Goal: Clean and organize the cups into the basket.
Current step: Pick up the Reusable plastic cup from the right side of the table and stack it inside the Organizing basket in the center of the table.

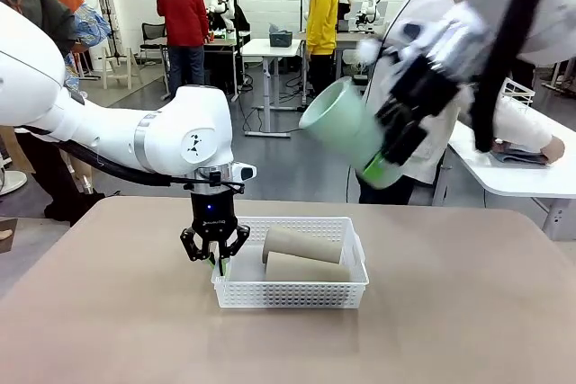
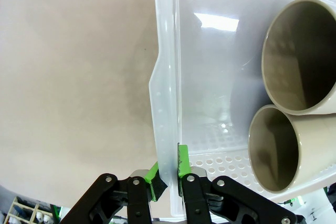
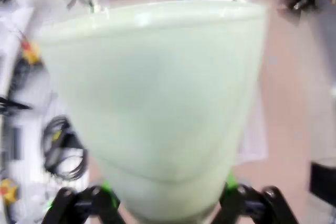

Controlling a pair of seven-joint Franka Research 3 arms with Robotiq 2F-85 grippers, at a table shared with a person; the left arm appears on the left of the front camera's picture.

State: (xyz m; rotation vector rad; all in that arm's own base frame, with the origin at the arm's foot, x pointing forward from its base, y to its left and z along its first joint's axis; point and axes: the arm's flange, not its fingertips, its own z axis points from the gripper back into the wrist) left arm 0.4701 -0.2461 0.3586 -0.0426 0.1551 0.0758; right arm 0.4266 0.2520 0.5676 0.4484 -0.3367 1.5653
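The white lattice basket (image 1: 351,287) sits mid-table. Two tan-brown cups lie on their sides inside it, one (image 1: 302,243) behind the other (image 1: 308,268), their open mouths (image 2: 302,56) (image 2: 273,148) facing my left gripper. My left gripper (image 1: 214,249) points straight down and is shut on the basket's left wall (image 2: 165,77), one green pad (image 2: 182,161) inside and one outside. High above the table's right side, my right gripper (image 1: 389,155) is shut on the narrow end of the pale mint green cup (image 1: 344,121) (image 3: 157,98), which is tilted with its mouth toward upper left.
The tan tabletop (image 1: 108,312) spreads bare around the basket. A person in white (image 1: 423,60) stands behind the far right edge, next to a white side table (image 1: 522,177). Other people and tables stand farther back.
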